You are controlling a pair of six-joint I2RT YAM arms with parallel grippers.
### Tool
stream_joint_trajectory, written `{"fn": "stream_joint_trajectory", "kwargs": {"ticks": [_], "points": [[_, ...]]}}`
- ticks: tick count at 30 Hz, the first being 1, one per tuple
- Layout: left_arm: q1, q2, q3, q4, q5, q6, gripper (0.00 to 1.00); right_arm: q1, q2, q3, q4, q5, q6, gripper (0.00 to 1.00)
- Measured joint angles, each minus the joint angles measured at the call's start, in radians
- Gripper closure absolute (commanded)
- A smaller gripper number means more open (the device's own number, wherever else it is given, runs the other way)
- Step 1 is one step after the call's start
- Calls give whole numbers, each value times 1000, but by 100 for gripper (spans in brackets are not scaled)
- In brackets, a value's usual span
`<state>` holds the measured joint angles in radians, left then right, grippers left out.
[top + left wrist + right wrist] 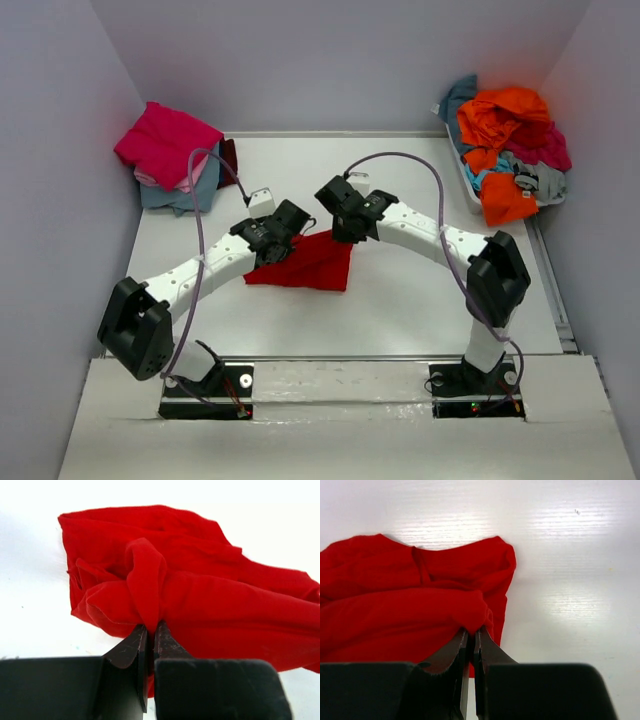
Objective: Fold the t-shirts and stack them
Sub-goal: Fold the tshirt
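The red t-shirt [210, 605] in mid-frame is showing as soft, matt, creased cloth, the white table [560, 555] is gleaming smooth with faint grain, and the dark fingers [127, 650] of the left gripper [149, 626] are looking hard and matt.

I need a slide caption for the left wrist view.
Left gripper shut on a fold of the bright red cloth t-shirt over the white table.
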<state>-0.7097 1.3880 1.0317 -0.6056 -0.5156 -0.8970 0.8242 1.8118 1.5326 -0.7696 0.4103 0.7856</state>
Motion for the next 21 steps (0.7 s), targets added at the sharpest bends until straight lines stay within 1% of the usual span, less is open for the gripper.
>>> {"fn": "stream_joint_trajectory", "kwargs": {"ticks": [5,12,21], "points": [[59,41,45,11,8,30,94,-17,55,76,2,-3,-28,93],[128,107,132,24,10,62,94,-42,109,135,19,-7,-49,93],[163,259,195,40,16,82,94,-65,216,190,30,-22,-78,93]]}}
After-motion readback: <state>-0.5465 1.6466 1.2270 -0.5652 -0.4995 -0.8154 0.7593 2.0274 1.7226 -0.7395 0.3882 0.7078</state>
